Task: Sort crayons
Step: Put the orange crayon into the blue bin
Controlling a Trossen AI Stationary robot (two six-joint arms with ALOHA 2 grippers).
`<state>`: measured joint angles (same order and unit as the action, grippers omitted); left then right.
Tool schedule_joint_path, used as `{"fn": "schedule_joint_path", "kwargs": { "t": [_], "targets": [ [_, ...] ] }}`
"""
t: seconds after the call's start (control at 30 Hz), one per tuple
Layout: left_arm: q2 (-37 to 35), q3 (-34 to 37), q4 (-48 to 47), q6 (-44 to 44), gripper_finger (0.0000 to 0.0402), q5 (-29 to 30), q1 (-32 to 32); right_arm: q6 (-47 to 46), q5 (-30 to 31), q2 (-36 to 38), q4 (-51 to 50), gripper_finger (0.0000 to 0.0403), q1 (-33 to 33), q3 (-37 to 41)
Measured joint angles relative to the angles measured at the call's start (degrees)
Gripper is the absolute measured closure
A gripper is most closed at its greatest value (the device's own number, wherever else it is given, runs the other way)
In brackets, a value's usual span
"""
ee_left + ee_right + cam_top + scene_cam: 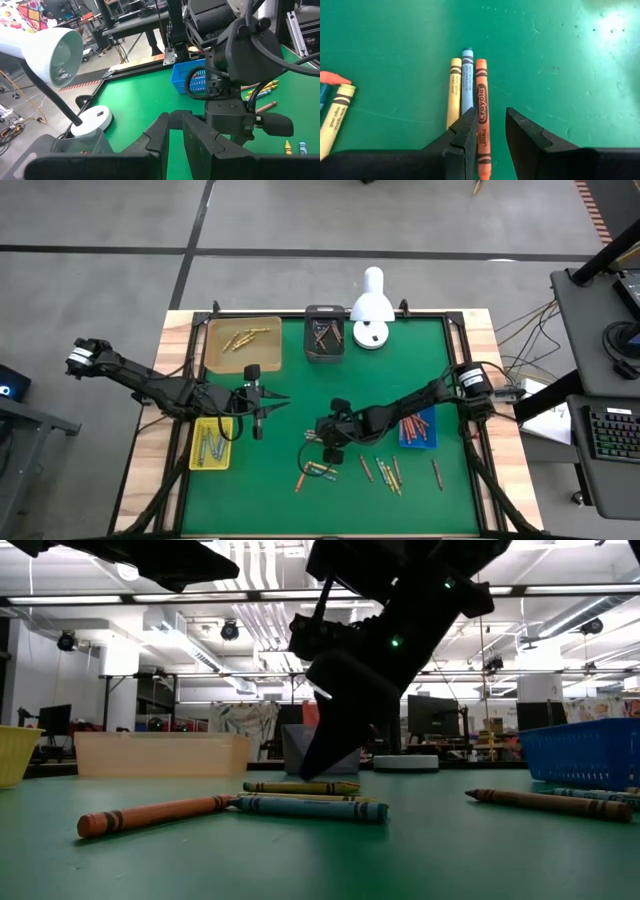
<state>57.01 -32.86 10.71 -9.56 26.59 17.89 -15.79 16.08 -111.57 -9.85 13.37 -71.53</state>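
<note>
The right gripper [489, 131] hangs low over the matte green felt-like worktop [290, 395], its dark jaws slightly spread and straddling a paper-wrapped orange wax crayon [481, 115]. This lies touching a blue crayon [466, 82] and a yellow crayon [454, 90], the three side by side. More loose crayons [385, 470] are scattered on the mat near the front edge; in the low view an orange one [155, 814] and a blue one [310, 807] lie end to end, and a brown one [550, 802] lies apart.

The left gripper [257, 402] hovers beside the yellow rectangular plastic tray [196, 455], which holds pale crayons; its jaws are nearly pressed together, holding nothing.

A translucent tan tray [215, 355] at the back holds a few yellowish crayons. The dark grey box [309, 352] beside it holds brownish ones. The blue latticed plastic basket [404, 439] on the right holds reddish and orange ones. A smooth white desk lamp [371, 308] stands at the back edge.
</note>
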Motion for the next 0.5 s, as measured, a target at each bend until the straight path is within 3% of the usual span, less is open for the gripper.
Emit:
{"fn": "schedule_joint_path", "kwargs": {
  "t": [0.5],
  "targets": [
    [0.00, 0.00, 0.14, 0.08, 0.0365, 0.00, 0.00, 0.40, 0.44, 0.01, 0.24, 0.0312, -1.32, 1.72]
  ]
}}
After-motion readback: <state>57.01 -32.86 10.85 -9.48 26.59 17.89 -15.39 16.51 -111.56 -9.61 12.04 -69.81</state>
